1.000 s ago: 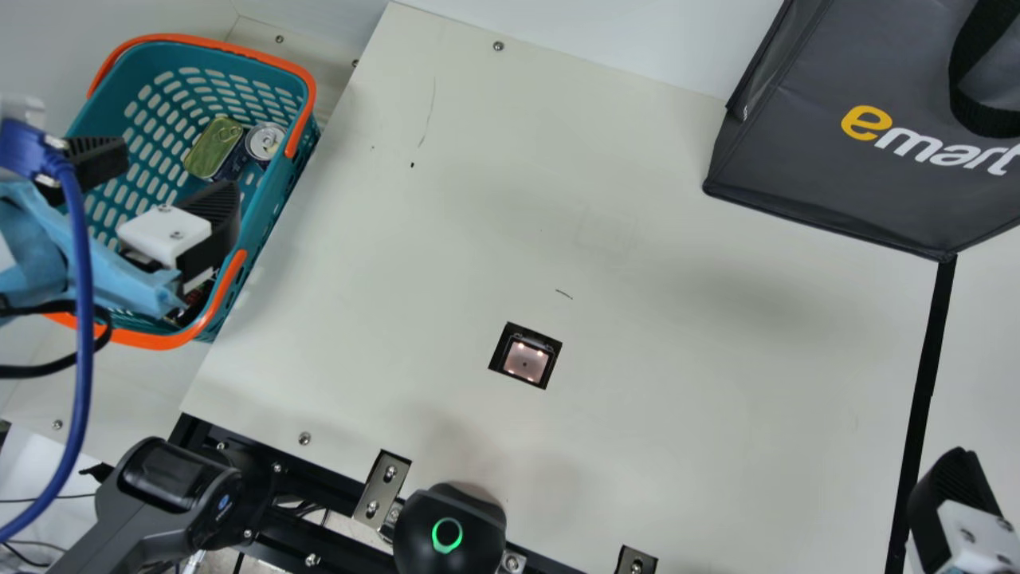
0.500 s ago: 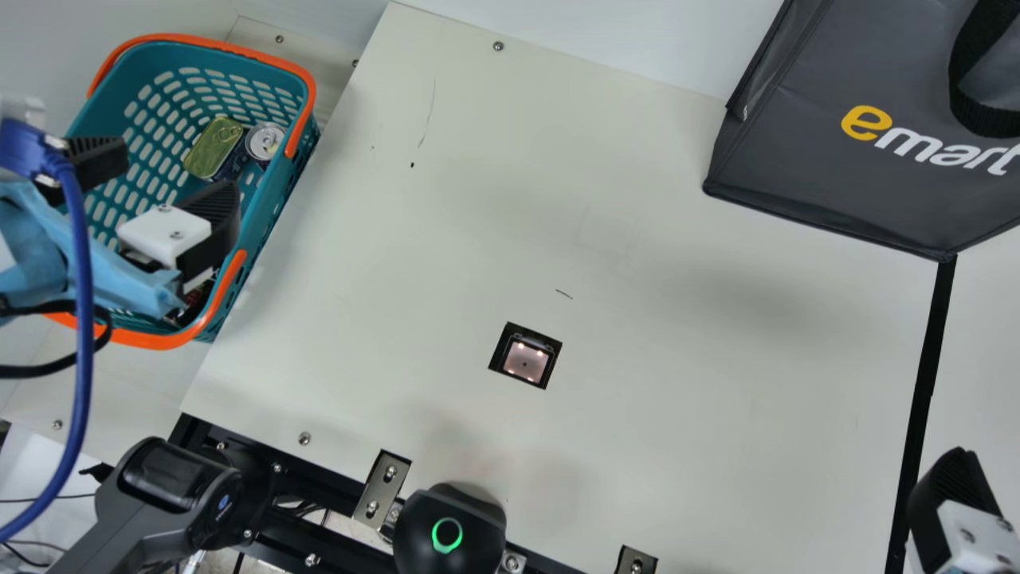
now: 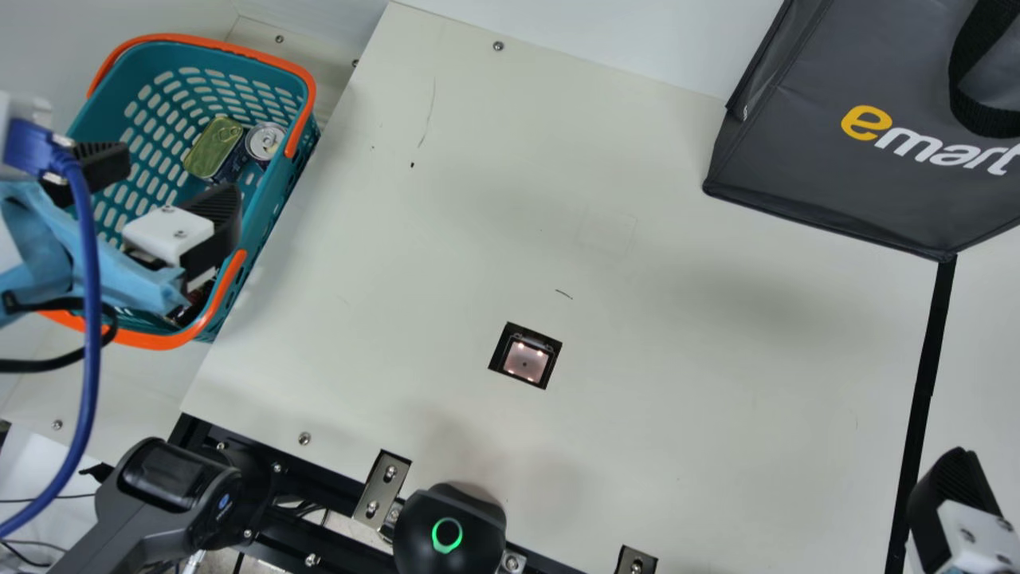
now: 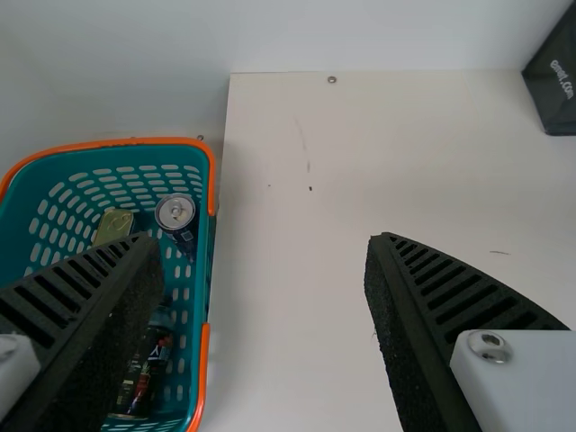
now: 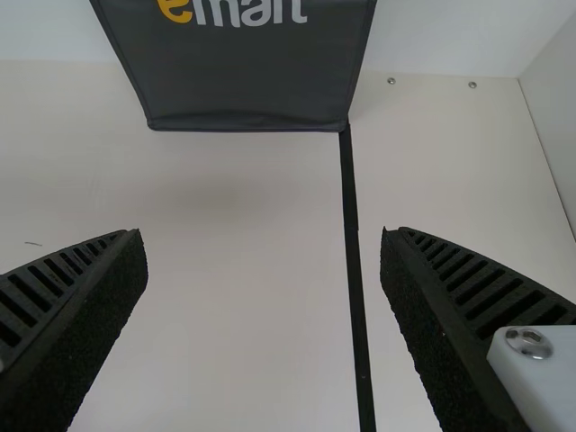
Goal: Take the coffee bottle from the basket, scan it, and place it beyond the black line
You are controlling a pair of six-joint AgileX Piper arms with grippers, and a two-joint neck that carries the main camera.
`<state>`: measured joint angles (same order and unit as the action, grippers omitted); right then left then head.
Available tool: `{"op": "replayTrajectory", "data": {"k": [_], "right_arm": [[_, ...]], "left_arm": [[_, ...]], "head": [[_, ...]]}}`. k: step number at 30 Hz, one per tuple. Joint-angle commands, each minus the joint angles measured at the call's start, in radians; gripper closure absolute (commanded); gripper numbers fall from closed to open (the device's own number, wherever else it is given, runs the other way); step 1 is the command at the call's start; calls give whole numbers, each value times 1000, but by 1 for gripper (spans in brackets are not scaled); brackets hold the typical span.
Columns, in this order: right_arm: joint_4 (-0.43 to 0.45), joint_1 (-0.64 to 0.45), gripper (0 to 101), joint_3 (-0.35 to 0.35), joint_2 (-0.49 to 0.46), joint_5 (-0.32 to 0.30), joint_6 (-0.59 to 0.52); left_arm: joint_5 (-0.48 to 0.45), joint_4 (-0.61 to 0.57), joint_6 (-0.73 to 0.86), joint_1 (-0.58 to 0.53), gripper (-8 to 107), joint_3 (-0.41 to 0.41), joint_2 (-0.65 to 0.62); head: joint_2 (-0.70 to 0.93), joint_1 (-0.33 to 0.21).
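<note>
Left hand (image 3: 181,177): spread wide, empty, over the basket (image 3: 276,191) | Right hand (image 3: 952,486): spread wide too, empty, near that black line (image 3: 928,375)

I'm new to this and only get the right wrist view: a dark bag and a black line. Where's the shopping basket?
Observer: In the main view, the teal basket is at the left, beside the cream tabletop.

Operator: Has it got a bottle in it?

Observer: Yes, a dark bottle with some red on it shows in the left wrist view. I can't tell whether it's coffee.

Operator: So is the left hand already holding it?

Observer: No. In that same view, the left hand has its fingers wide apart with nothing gripped between them.
</note>
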<state>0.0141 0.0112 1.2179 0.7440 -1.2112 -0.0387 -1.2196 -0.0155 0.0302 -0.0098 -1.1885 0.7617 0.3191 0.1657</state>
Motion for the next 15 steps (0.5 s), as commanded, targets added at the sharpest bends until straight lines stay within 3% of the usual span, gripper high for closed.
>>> {"op": "replayTrajectory", "data": {"k": [1, 15], "right_arm": [[0, 0, 10, 0, 0, 0, 0], [0, 0, 10, 0, 0, 0, 0]], "left_arm": [[0, 5, -7, 9, 9, 4, 4], [27, 6, -9, 167, 9, -6, 71]], "head": [[2, -27], [2, -27]]}}
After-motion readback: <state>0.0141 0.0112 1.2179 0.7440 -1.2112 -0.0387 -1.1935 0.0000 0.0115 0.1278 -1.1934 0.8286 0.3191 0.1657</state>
